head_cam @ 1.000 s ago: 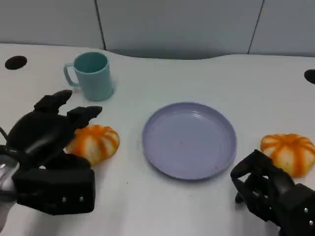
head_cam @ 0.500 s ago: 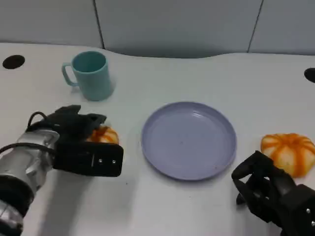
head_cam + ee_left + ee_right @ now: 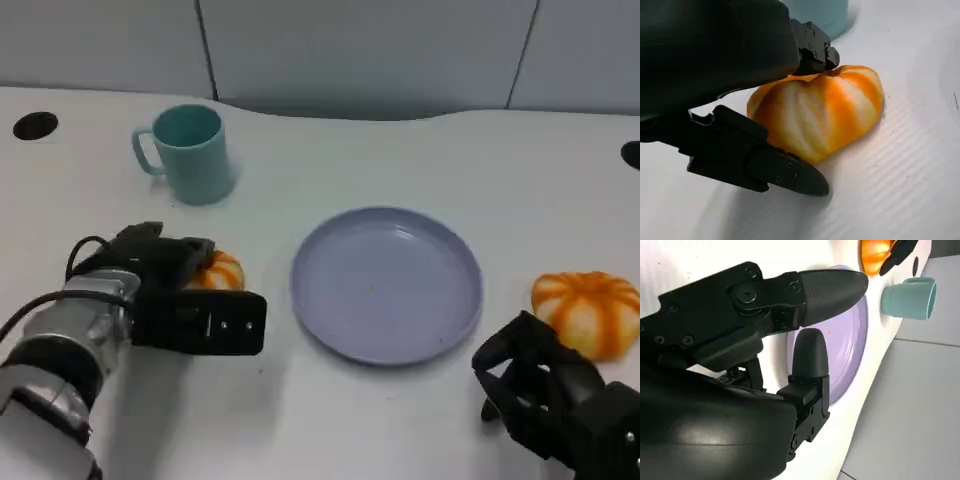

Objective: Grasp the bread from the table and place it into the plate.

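Observation:
An orange-and-white bun of bread [image 3: 218, 272] lies on the white table left of the lavender plate [image 3: 386, 285]. My left hand [image 3: 170, 295] lies over it from the near left side. In the left wrist view one finger [image 3: 815, 50] touches the top of the bread [image 3: 825, 115] and the thumb [image 3: 785, 172] lies against its other side; the bread still rests on the table. My right hand [image 3: 545, 395] hovers at the near right with its fingers loosely bent and nothing in them.
A second orange bun [image 3: 590, 310] lies right of the plate, just beyond my right hand. A teal mug [image 3: 190, 152] stands behind the left bun. Dark holes [image 3: 35, 126] mark the table's far corners. The plate has nothing on it.
My left hand came down from above the bun and set its open fingers either side of it, then shifted slightly right. The bun, plate and right hand stayed in place.

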